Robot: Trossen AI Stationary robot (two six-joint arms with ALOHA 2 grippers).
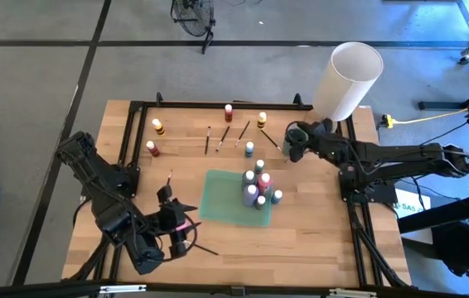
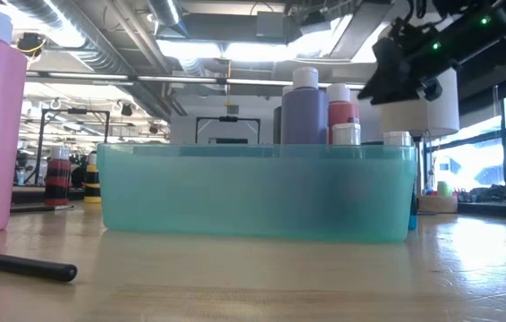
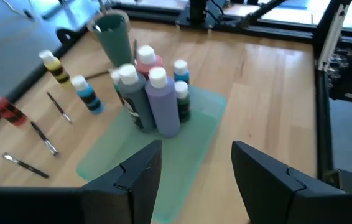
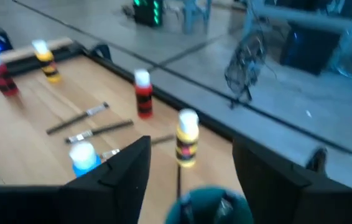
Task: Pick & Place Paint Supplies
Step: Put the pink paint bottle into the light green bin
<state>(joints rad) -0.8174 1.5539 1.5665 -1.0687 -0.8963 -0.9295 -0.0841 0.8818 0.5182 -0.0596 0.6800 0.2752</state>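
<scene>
Grey workshop floor framed the wooden table [image 1: 317, 240], where most paint bottles [image 1: 258, 189] stood clustered on the green tray [image 1: 222, 199]; the right gripper [image 1: 294, 142], empty and parted, hovered by the light, rigid, likely slippery yellow bottle [image 1: 249, 150], best pinched mid-body, while the left gripper [image 1: 176, 217] waited open.

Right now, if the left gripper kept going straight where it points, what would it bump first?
Probably the purple bottle at the front of the cluster in the green tray. The left gripper is open; depth is uncertain.

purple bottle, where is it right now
In the high view the purple bottle stands in the green tray, at its right end, bunched with the other bottles there.
</scene>
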